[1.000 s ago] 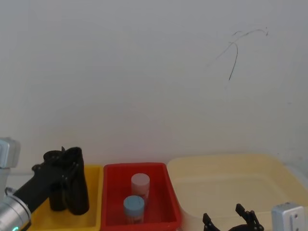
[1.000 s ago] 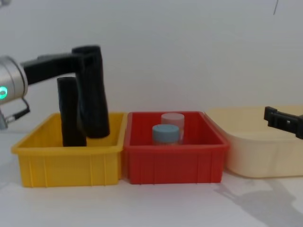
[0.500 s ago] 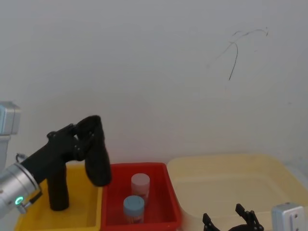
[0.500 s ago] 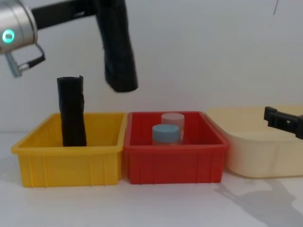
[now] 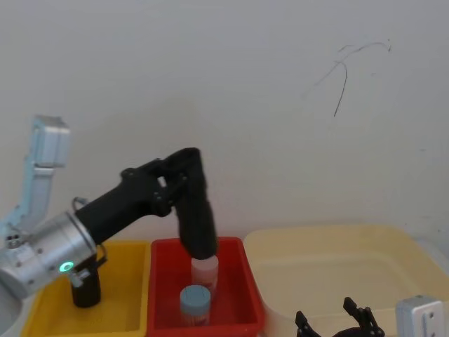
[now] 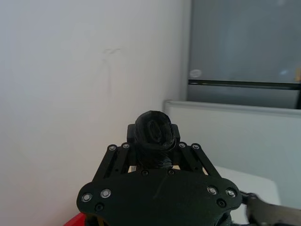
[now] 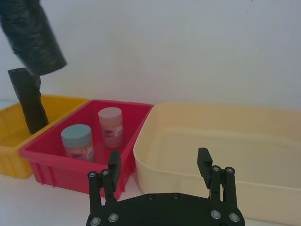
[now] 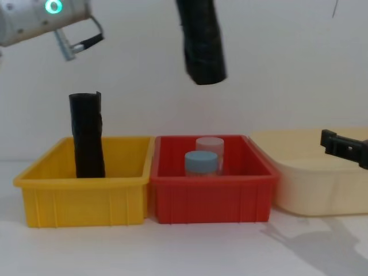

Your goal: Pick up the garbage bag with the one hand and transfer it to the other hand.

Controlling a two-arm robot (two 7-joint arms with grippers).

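While the garbage bag (image 5: 198, 223) hangs in the air, a touch off upright, the left hand (image 5: 181, 181) is clamped on its upper end, and the lower half swings free well above the red bin (image 8: 210, 198) at the middle of the bench (image 8: 184, 253). I'd judge it light, a fat roll of crinkled plastic, so soft enough to squash under a pinch and slick enough to slide or unwind. The free lower half, taken across its width, looks the sensible place for the handover.

Over by the bench's right end the right hand (image 7: 159, 163) waits low, fingers spread wide with nothing between them, in front of the cream tub (image 7: 221, 141). Two jars (image 8: 201, 163) stand in the red bin, and a slimmer roll (image 8: 87, 135) stands in the yellow bin (image 8: 80, 198) towards the left end.

What's hard to read: the chest view's top edge cuts off the bag's upper end, and in the left wrist view the hand's own housing covers where the fingers bite. How firm that grip is, I can't tell.
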